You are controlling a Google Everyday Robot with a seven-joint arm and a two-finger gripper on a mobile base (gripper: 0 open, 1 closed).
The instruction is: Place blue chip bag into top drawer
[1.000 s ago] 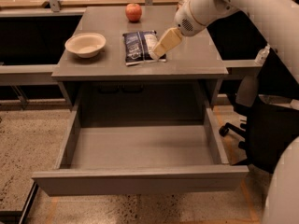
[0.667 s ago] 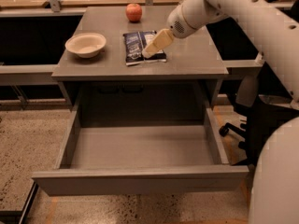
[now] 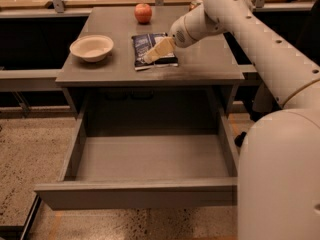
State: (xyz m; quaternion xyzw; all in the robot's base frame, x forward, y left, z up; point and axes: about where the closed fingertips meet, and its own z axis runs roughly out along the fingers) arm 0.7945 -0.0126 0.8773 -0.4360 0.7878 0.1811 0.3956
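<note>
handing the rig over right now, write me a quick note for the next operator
Gripper: low over the blue chip bag, at or just above its surface; contact can't be confirmed.
Blue chip bag: lies flat on the grey desk, right of the bowl, with the apple behind it.
Top drawer: open below the desk, bag not in it.
Done: drawer open, gripper at the bag.
Left: grasp the bag, lift it, bring it forward over the drawer, release.
</note>
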